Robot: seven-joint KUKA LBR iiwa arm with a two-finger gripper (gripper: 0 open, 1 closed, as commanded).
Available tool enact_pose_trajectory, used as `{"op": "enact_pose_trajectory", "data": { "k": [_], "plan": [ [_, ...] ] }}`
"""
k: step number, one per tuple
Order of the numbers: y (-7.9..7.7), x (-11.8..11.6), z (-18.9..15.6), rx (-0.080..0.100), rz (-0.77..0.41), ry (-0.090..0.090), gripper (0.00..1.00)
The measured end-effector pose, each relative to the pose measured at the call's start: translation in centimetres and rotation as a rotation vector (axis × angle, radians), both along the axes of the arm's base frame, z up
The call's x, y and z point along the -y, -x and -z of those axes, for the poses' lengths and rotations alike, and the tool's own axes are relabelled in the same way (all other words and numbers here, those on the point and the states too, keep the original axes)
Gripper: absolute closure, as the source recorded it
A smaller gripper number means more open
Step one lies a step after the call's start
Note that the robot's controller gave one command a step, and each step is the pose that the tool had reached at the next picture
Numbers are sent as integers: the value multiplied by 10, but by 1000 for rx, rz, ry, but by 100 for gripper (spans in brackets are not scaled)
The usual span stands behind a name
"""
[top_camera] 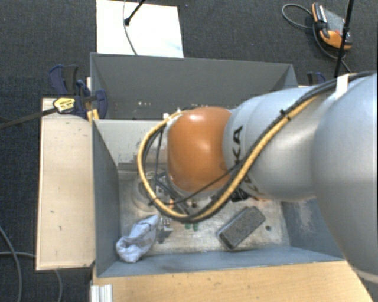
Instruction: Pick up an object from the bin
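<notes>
Beside a crumpled grey cloth (137, 240) (bin's (107, 194) lower left) hangs the gripper (164, 227), state unclear.

Robotics lab cell, not a production floor. Grey metal bin (189, 82) sits against light wooden boards, dark carpet (35, 47) around. KUKA-lettered arm (307, 147) with orange wrist cover (195, 147) comes in from the bin's right. Loose black cables (295, 12) and an orange-and-black tool (331, 32) lie behind the bin, to the right.
</notes>
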State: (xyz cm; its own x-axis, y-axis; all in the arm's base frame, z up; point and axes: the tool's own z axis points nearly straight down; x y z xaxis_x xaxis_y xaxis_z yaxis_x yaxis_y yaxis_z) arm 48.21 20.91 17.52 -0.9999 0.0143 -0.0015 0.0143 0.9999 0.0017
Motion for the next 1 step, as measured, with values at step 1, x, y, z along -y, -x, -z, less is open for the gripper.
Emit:
{"op": "enact_pose_trajectory", "data": {
  "k": [1],
  "plan": [
    [0,0,0,0,1,0,0]
  ]
}}
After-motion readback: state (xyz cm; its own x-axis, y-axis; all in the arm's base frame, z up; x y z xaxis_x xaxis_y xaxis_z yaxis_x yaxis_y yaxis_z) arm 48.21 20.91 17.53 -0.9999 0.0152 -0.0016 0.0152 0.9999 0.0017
